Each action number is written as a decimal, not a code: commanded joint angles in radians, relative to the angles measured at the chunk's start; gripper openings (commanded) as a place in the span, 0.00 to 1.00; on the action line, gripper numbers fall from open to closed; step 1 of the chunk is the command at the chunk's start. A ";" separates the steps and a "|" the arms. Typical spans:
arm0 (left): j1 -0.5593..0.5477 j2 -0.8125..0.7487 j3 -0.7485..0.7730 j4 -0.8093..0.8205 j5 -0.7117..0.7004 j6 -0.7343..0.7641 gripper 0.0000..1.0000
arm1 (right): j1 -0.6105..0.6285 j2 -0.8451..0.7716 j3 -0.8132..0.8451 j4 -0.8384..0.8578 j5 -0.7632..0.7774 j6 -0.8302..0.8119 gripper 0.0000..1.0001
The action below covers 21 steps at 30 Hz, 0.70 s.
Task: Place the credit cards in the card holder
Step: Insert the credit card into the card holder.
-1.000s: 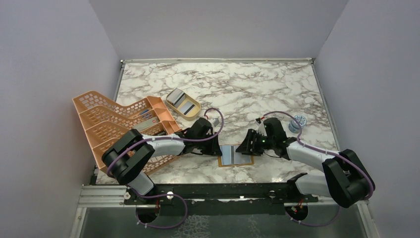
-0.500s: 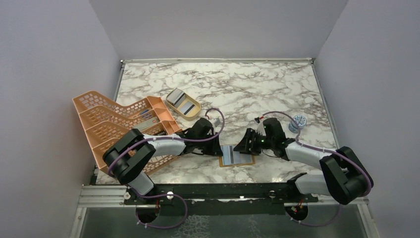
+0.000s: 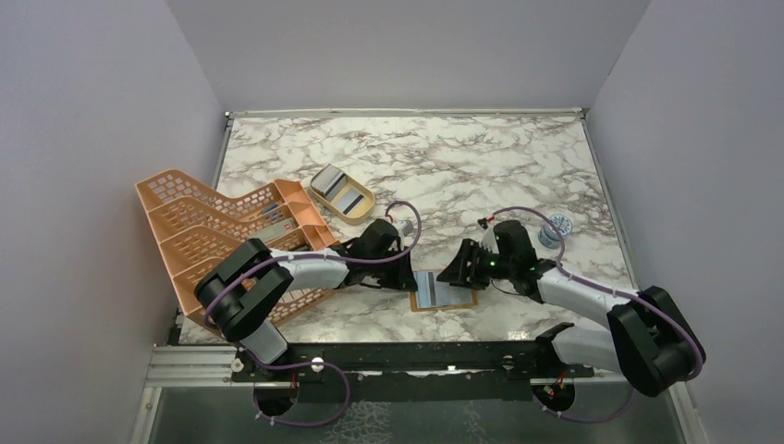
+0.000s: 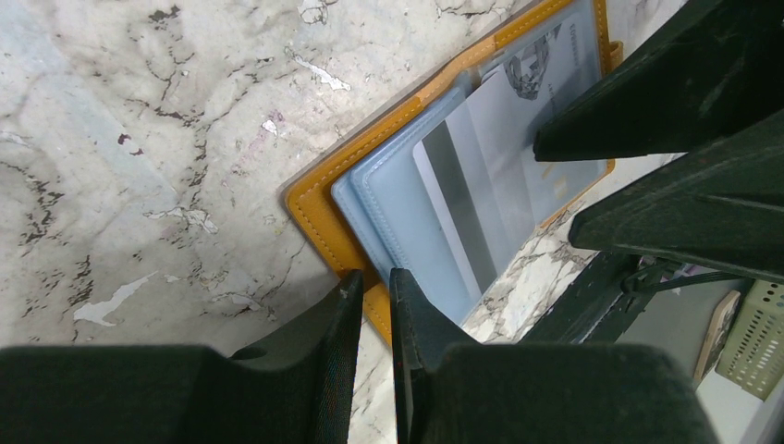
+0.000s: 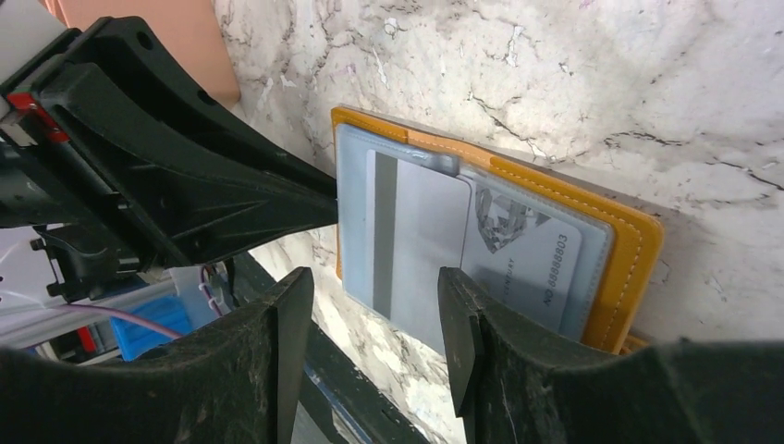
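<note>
marble-patterned tabletop (image 3: 481,157) lies open farther out, but its near edge runs close by the open mustard-orange leather card holder (image 5: 638,245). left gripper (image 4: 377,277) seems clamped on its orange rim. right gripper (image 5: 373,277) hovers, jaws apart, over a silvery striped credit card (image 5: 421,236) partly tucked in the grey-blue pocket. likely next: push it home, sliding flat.

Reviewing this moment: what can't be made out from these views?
- Top external: how deep the credit card sits in the card holder; too small, right gripper overhangs.
- Right wrist: the credit card's near corner, behind a finger.
- Left wrist: the card holder's far corner, cut off by the top edge.
- Top external: what the small pale-blue thing by the right arm is; too small.
</note>
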 commanded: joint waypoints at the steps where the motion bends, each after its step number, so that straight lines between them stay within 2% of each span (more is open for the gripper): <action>1: -0.008 0.027 0.026 -0.032 -0.024 0.027 0.21 | 0.007 -0.046 0.016 -0.073 0.069 -0.023 0.54; 17: -0.008 0.039 0.030 -0.033 -0.038 0.036 0.20 | 0.026 0.047 0.003 0.044 0.013 0.016 0.54; 21: -0.008 0.044 0.037 -0.033 -0.045 0.040 0.20 | 0.028 0.046 -0.004 0.072 -0.004 0.033 0.51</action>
